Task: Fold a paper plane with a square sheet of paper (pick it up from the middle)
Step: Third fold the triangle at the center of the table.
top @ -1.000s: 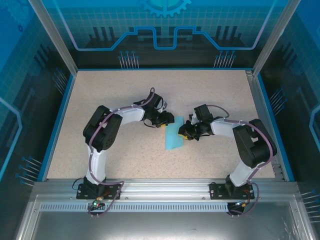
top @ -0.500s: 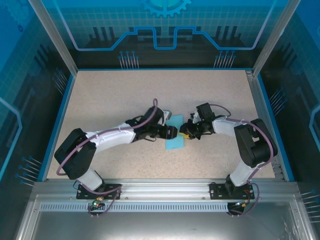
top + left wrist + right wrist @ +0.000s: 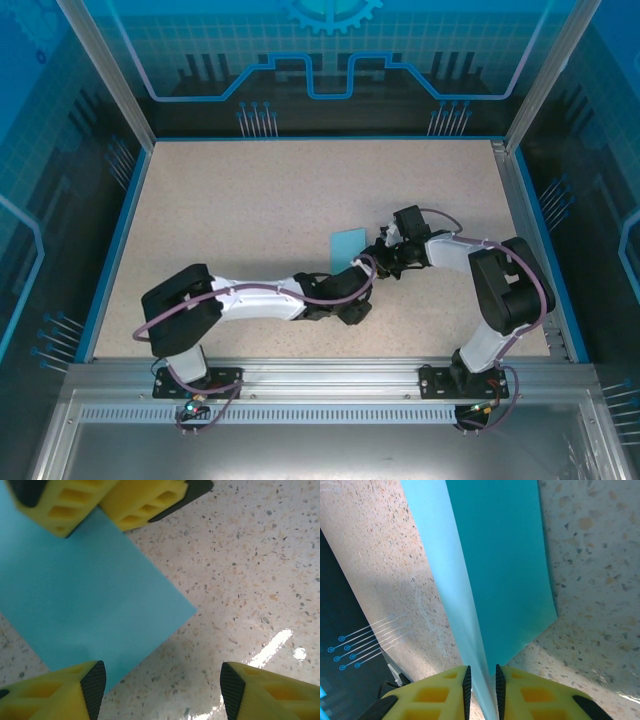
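Your left gripper (image 3: 162,685): now lower centre, gone from the sheet's left side, jaws spreading, empty | right gripper (image 3: 481,680): pinching the square sheet of paper (image 3: 347,245) by one edge, centre frame | you're holding it single-handed; the folding looks paused.

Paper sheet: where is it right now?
In the top view the paper sheet sits just right of the table's centre. Its right side is pinched in the right pincer, and the open left pincer is at its near edge.
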Motion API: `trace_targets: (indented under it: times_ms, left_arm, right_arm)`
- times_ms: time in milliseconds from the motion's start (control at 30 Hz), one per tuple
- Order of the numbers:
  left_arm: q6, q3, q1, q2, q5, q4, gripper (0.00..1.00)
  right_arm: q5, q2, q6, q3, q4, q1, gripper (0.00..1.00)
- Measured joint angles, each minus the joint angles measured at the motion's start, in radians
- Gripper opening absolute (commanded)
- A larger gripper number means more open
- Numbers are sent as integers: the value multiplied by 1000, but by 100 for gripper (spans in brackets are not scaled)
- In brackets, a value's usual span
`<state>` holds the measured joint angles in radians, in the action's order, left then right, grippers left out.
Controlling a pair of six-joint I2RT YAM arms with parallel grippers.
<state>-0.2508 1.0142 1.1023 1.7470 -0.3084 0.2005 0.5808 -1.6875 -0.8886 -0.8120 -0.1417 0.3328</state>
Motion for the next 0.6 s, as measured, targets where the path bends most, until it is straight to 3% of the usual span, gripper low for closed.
trace_targets:
  times_ms: [200,300,600]
  left_arm:
    - [52,69,40,81,-105,8,65]
    - [68,74,40,92,-158,16,60]
    - [80,74,40,92,-220,17,20]
  right_arm:
    - [0,0,0,0,0,0,23]
    - [0,0,0,0,0,0,23]
    - [0,-7,0,0,0,0,23]
